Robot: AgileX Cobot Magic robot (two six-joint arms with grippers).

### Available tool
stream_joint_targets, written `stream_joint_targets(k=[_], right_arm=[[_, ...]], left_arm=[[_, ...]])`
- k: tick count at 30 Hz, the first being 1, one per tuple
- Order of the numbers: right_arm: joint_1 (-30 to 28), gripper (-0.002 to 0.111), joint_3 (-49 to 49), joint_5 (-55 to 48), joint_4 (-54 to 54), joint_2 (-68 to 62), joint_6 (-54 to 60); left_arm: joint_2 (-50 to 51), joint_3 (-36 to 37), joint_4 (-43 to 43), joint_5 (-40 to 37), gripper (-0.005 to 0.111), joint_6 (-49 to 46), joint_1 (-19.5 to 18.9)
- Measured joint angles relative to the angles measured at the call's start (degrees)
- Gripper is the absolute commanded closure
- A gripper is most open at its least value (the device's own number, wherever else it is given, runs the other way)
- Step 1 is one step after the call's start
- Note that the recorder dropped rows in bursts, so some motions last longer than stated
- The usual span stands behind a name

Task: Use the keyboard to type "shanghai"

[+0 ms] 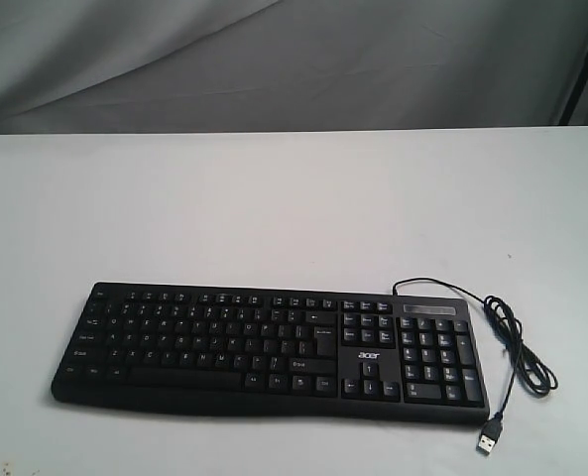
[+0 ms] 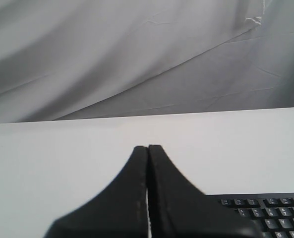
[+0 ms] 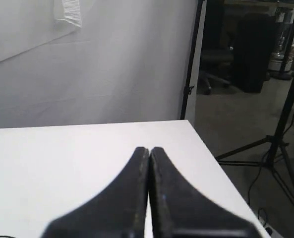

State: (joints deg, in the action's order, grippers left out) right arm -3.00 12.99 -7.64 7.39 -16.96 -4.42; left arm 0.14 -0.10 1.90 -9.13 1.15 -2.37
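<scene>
Fingers (image 3: 129, 198) (tips together) over white table (image 3: 47, 168)

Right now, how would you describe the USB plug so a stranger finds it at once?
On the white table lies a black keyboard. A thin cable loops beside its number-pad end. The USB plug lies at the cable's free end, alone showing a metal tip.
</scene>
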Motion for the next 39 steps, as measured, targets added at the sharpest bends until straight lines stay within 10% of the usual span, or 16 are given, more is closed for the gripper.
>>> stream_joint_targets(k=[39], right_arm=[[0.00,0.108,-12.83,-11.50,-4.76,16.66,5.68]], left_arm=[[0.00,0.00,0.00,0.00,0.107,0.00,0.00]])
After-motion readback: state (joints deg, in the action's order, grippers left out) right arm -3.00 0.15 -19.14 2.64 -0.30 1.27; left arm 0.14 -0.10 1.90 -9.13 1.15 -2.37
